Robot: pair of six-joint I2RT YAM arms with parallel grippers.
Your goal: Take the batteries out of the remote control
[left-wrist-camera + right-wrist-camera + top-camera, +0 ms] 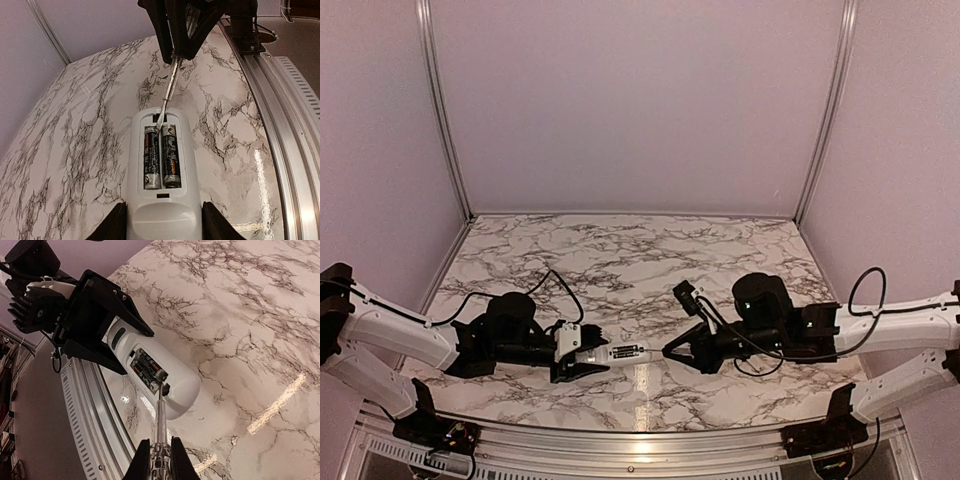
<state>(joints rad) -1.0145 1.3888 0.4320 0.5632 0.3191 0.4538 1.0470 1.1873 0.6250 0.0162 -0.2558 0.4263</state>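
Observation:
The white remote control (162,215) is clamped at its rear end between the fingers of my left gripper (164,226) and held just above the marble table, its open recess facing up. Two dark batteries (152,155) (170,155) lie side by side in that recess. My right gripper (160,456) is shut on a thin clear-handled stick (160,420). The stick's tip touches the far end of the batteries (148,368), at the recess edge. In the top view both grippers meet near the table's front: left gripper (582,358), remote control (622,352), right gripper (682,350).
A ribbed aluminium rail (282,130) runs along the near table edge, close beside the remote. Pale enclosure walls with metal posts (445,110) bound the marble table (620,250). A black cable (563,285) loops behind the left arm.

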